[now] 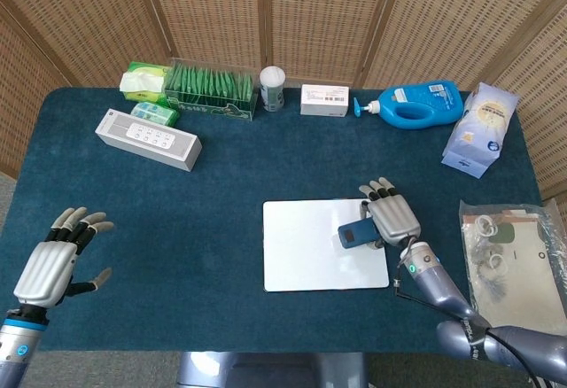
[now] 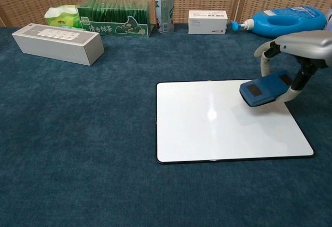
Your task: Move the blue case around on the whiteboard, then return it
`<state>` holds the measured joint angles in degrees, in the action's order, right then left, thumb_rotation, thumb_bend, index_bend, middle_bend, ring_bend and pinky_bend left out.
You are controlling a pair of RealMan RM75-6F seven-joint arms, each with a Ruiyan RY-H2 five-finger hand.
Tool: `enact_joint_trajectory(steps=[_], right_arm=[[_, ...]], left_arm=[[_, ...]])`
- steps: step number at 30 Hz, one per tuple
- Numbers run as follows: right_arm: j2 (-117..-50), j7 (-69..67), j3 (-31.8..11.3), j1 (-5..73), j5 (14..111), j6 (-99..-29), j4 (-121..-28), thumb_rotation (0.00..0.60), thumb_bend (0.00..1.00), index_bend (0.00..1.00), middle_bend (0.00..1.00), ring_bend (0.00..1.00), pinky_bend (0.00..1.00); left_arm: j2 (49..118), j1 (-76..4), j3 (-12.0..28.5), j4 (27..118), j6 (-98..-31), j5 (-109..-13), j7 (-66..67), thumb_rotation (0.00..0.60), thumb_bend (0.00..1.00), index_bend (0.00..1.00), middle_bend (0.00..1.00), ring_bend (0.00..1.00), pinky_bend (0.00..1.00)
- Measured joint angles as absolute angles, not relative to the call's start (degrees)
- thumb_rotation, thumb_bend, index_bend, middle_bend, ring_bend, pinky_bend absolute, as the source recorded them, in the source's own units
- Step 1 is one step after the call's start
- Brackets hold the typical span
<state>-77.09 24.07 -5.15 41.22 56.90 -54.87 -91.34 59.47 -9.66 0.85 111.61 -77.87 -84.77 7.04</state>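
Blue case [image 1: 357, 233] is gripped by the right hand [image 1: 391, 219] near the whiteboard [image 1: 306, 251] edge at 3 o'clock, left hand [image 1: 55, 259] spread idle; task judged midway, return not yet done.

right hand [image 1: 392, 220] is palm down with fingers [image 2: 267, 56] curled round the case [image 2: 263, 89], arm reaching in from the lower right. left hand [image 1: 55, 260] just hovers at the left, fingers spread, holding nothing
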Motion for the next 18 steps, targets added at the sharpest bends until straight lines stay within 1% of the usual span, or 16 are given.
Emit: enact_joint_trajectory(steps=[8, 18], right_arm=[[-74.00, 20.83, -5.65, 38.89, 60.16, -57.44, -94.27, 0.600, 0.00, 0.62, 0.14, 0.00, 0.00], [-72.30, 18.59, -4.19, 36.15, 63.51, -58.73, -95.44, 0.600, 0.00, 0.62, 0.14, 0.00, 0.00]], left_arm=[[59.20, -9.38, 0.69, 111.67, -78.18, -84.56, 7.01, 0.600, 0.33, 0.23, 0.20, 0.07, 0.00], [59.16, -9.23, 0.43, 111.90, -78.23, -84.63, 7.16, 0.600, 0.33, 0.23, 0.20, 0.07, 0.00]])
